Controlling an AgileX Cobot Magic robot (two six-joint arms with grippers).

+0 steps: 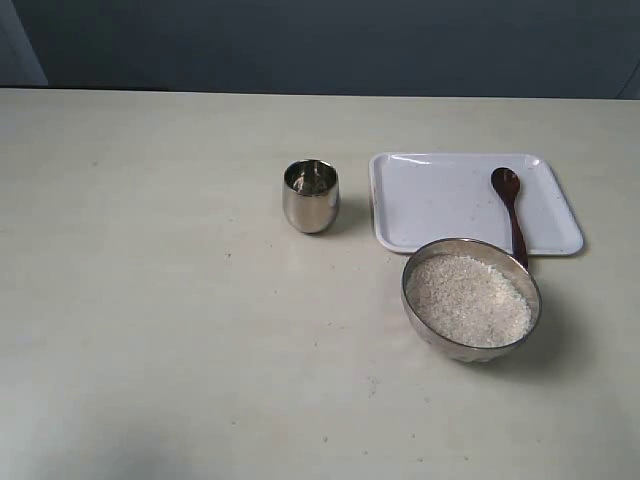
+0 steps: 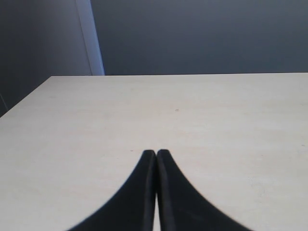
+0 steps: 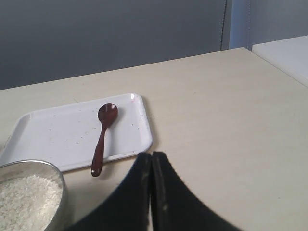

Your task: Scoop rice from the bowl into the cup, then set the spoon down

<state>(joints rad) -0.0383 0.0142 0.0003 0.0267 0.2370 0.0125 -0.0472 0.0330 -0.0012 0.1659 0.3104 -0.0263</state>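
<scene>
The wide steel bowl (image 1: 471,298) sits right of centre, filled with white rice (image 1: 468,298). Left of it and farther back stands the small steel cup (image 1: 311,195), upright. The dark wooden spoon (image 1: 510,208) lies on the white tray (image 1: 440,200), its handle end overhanging the tray edge toward the bowl. In the right wrist view the spoon (image 3: 102,135), the tray (image 3: 57,134) and part of the bowl (image 3: 58,182) with rice (image 3: 26,202) show beyond my right gripper (image 3: 152,155), which is shut and empty. My left gripper (image 2: 156,152) is shut over bare table. Neither gripper shows in the exterior view.
The pale table (image 1: 150,300) stretches wide to the left and front. A dark wall (image 1: 330,45) runs behind its far edge. A second white surface (image 3: 288,55) stands beyond the table's side edge in the right wrist view.
</scene>
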